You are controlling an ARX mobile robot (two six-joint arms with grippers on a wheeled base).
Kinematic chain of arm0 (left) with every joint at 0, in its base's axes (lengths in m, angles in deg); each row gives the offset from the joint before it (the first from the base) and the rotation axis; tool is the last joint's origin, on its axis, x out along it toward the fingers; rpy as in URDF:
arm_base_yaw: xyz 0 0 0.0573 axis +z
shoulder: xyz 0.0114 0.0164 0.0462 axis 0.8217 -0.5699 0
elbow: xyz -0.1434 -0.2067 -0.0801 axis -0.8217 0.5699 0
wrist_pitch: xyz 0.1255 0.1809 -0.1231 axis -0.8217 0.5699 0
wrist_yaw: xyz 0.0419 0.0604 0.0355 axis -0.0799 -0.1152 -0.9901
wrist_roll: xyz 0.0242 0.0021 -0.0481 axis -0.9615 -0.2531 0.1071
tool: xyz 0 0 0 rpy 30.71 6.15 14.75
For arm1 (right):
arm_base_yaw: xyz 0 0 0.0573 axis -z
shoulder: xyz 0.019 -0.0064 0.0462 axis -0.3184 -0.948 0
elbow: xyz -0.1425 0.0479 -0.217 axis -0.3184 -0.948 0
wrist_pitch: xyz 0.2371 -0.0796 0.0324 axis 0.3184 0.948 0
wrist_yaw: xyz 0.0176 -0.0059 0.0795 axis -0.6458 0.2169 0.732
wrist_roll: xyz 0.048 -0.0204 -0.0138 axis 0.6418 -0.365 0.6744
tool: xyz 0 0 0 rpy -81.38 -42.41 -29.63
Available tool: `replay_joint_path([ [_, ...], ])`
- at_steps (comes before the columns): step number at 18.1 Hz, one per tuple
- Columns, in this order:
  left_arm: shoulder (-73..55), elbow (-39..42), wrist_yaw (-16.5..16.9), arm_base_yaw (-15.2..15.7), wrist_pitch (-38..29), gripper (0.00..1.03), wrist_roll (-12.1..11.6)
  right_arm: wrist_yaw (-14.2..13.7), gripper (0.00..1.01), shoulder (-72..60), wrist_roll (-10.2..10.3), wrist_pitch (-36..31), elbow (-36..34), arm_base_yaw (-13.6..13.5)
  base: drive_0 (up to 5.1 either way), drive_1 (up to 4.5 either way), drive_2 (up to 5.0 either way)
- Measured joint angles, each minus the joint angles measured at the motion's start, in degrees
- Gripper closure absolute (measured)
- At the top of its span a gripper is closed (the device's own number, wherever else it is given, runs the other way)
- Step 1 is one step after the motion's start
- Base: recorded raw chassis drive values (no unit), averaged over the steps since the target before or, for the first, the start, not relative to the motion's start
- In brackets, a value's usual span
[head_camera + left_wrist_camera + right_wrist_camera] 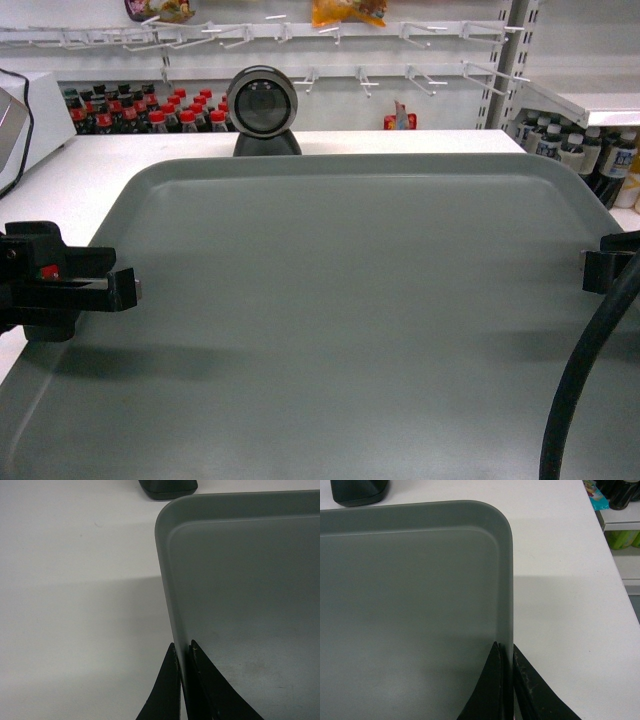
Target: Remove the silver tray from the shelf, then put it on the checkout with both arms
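The left pincer (183,652) is clamped on the left rim of the silver tray (340,320), and the right pincer (506,652) is clamped on its right rim. The tray lies level above the white worktop (560,610). Beyond the tray's far edge a dark round scanner (263,105) stands on the worktop.

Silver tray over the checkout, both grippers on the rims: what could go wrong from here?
1. The silver tray is held only by thin rim pinches from the left gripper and right gripper; uneven lowering could twist it loose.
2. The dark scanner stands right behind the far rim; pushing forward could bump it.
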Motion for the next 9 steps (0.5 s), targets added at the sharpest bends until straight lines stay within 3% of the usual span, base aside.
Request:
replay_joint_path([
  [9,0.00,0.00,0.00,0.00,0.00,1.00,0.02,0.04,0.98,0.00,0.00,-0.09,0.00,0.00,0.0,0.00,0.0],
])
